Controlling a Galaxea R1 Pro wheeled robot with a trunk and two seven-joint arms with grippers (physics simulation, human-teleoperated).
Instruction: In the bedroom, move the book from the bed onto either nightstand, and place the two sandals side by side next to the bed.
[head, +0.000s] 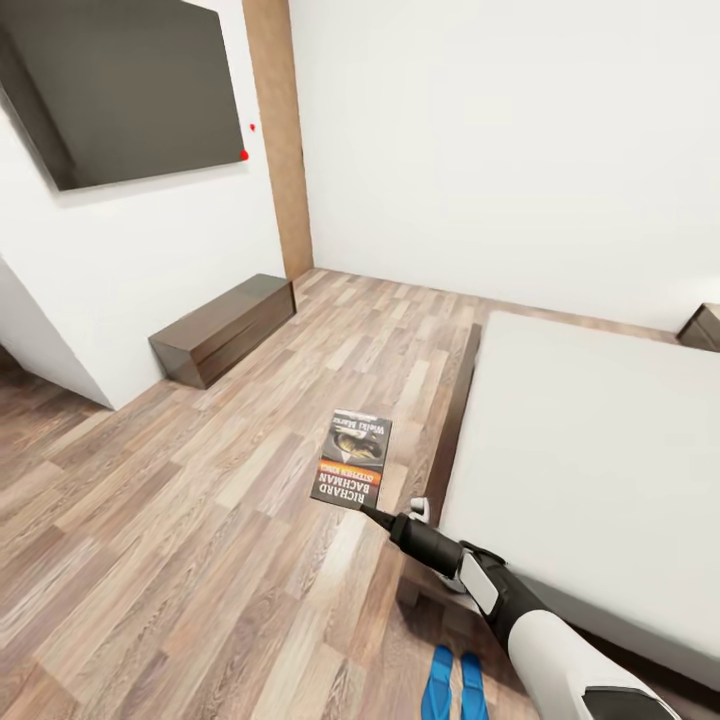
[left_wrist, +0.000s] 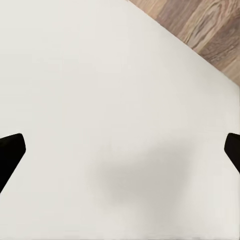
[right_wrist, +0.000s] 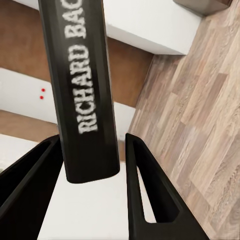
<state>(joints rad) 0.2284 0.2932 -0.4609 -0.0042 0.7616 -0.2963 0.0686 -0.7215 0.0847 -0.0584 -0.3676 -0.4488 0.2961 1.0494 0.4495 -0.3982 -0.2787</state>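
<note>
The book (head: 352, 459), dark with an orange band and white lettering, hangs in the air over the wood floor just left of the bed (head: 590, 440). My right gripper (head: 374, 513) is shut on its lower edge. In the right wrist view the book's spine (right_wrist: 82, 85) stands between the two black fingers (right_wrist: 145, 175). The two blue sandals (head: 452, 686) lie side by side on the floor by the bed's near corner, below my right arm. A dark nightstand (head: 703, 326) peeks in beyond the bed. My left gripper (left_wrist: 120, 150) is open over a plain white surface.
A long low dark-wood bench (head: 225, 328) stands against the left wall under a dark wall screen (head: 130, 90). A wooden pillar (head: 280, 140) runs up the corner. The wood-plank floor (head: 180, 520) stretches between the bench and the bed.
</note>
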